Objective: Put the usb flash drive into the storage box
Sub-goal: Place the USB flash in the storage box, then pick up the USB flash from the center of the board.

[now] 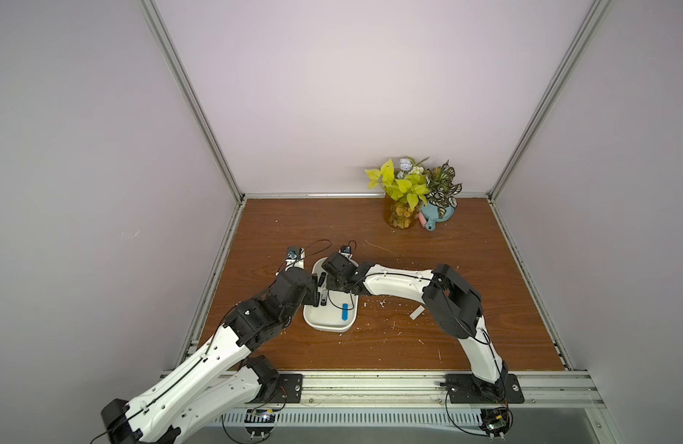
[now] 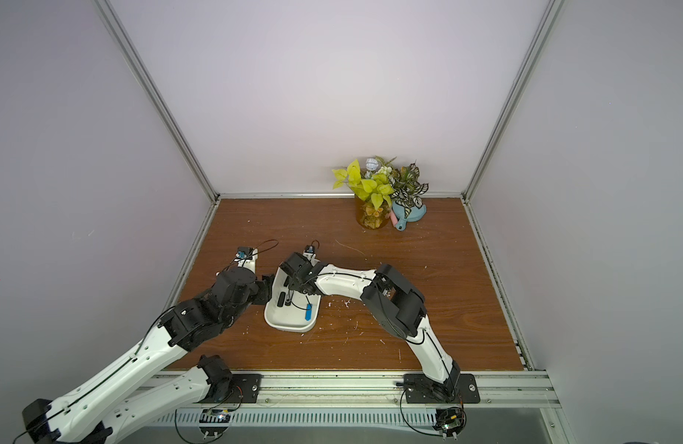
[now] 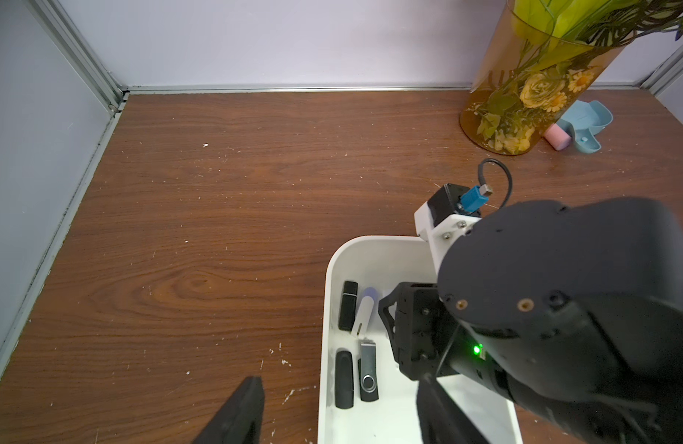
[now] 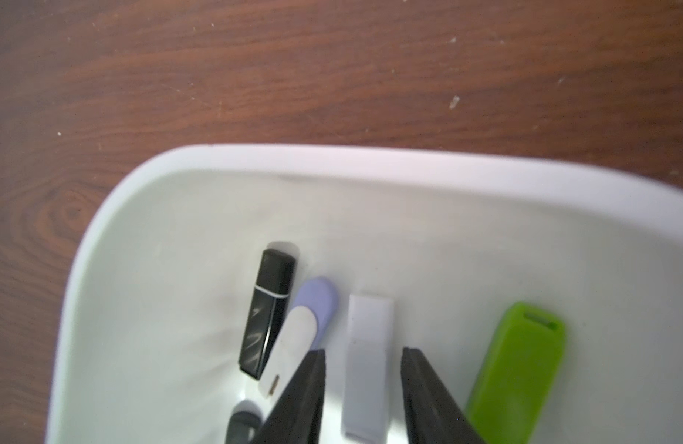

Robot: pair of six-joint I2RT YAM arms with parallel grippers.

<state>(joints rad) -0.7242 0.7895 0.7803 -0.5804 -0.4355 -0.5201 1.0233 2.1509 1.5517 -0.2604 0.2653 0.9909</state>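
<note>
Two grippers at one shallow white rounded plastic storage box (image 1: 328,327) on brown wood-grain table (image 1: 447,238). Left gripper (image 3: 339,380) first: black fingers spread wide, empty, straddling box's left rim, one over table, one over box. Inside, from that rim: glossy black capped stick (image 4: 268,311) just beside white stick with lilac cap (image 4: 305,326); next, flat white rectangular usb flash drive (image 4: 370,346), slightly blurred, down in box; then lime-green plastic stick (image 4: 520,365). Right gripper (image 4: 363,350) over white drive, jaws parted either side, clear of it, gripping nothing. Bright blue stick (image 1: 344,311) apart, toward right rim.
</note>
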